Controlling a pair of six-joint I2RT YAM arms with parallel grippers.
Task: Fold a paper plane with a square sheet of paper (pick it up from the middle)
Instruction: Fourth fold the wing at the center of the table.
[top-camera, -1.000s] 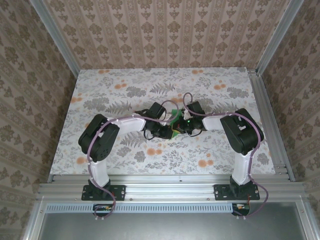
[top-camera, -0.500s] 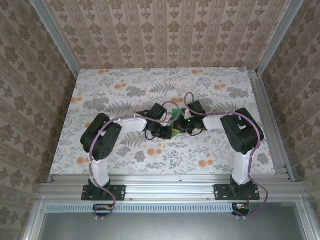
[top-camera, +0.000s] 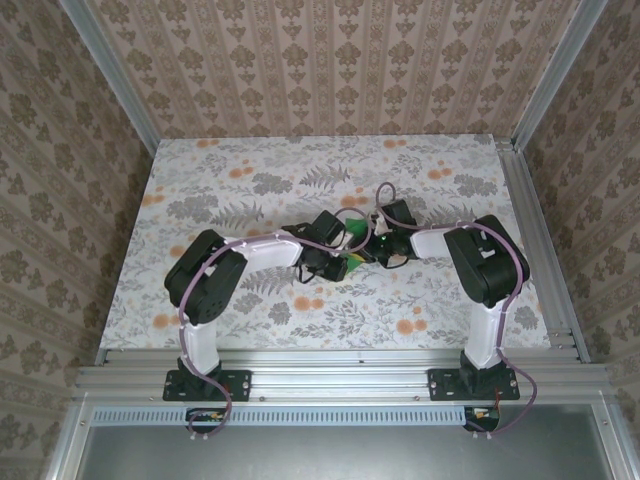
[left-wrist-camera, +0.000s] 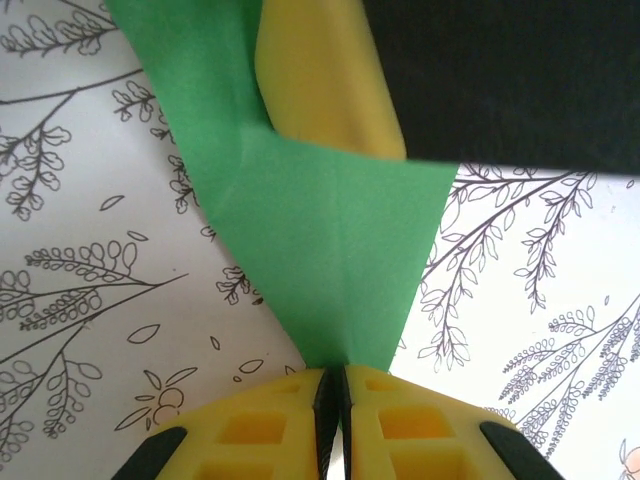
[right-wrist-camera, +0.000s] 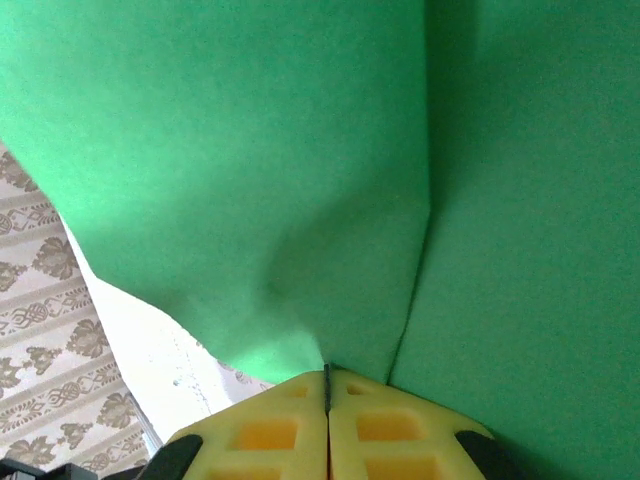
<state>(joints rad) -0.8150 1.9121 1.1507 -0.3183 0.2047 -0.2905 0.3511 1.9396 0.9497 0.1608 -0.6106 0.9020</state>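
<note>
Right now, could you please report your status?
Left jaws shut on the green paper. Right jaws shut on it too. Paper creased, held between them. No obstacle seen.
</note>
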